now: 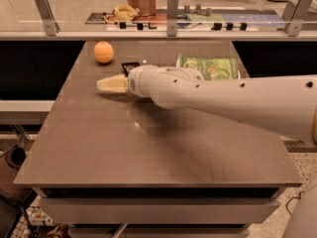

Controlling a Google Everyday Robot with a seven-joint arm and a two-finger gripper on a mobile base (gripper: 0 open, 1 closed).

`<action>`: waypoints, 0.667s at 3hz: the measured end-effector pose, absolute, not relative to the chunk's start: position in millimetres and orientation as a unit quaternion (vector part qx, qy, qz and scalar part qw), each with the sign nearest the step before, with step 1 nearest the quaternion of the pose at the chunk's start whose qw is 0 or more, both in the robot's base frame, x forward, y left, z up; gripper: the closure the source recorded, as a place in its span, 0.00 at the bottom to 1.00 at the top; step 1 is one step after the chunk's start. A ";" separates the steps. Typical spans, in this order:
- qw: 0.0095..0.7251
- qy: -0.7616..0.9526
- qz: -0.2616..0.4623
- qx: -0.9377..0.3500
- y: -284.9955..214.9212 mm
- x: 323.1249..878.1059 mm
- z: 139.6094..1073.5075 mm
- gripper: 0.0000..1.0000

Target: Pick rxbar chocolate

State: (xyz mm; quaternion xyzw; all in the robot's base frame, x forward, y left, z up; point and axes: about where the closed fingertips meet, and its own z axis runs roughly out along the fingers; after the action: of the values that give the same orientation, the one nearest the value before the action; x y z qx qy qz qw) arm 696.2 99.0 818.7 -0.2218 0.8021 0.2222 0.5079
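Observation:
The rxbar chocolate (130,65) is a small black bar lying flat on the grey table (148,148), just right of an orange fruit (103,52). The arm's wrist hides most of it; only its far end shows. My gripper (110,85) reaches in from the right, its cream fingers pointing left, slightly in front and left of the bar. Nothing shows held in the gripper.
A green-and-white snack bag (210,67) lies behind my arm at the table's back right. A glass rail with metal posts (172,14) runs behind the table, with a counter of cables and items beyond.

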 end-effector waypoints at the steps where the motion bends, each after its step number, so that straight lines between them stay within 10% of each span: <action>1: 0.509 0.801 0.223 -0.223 100.5 695.5 820.9 0.18; 2: 0.510 0.800 0.224 -0.224 102.1 694.8 823.1 0.42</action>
State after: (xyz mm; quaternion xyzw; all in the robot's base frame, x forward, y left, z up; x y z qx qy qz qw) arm 694.8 102.1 823.1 -0.2239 0.7998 0.2236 0.5100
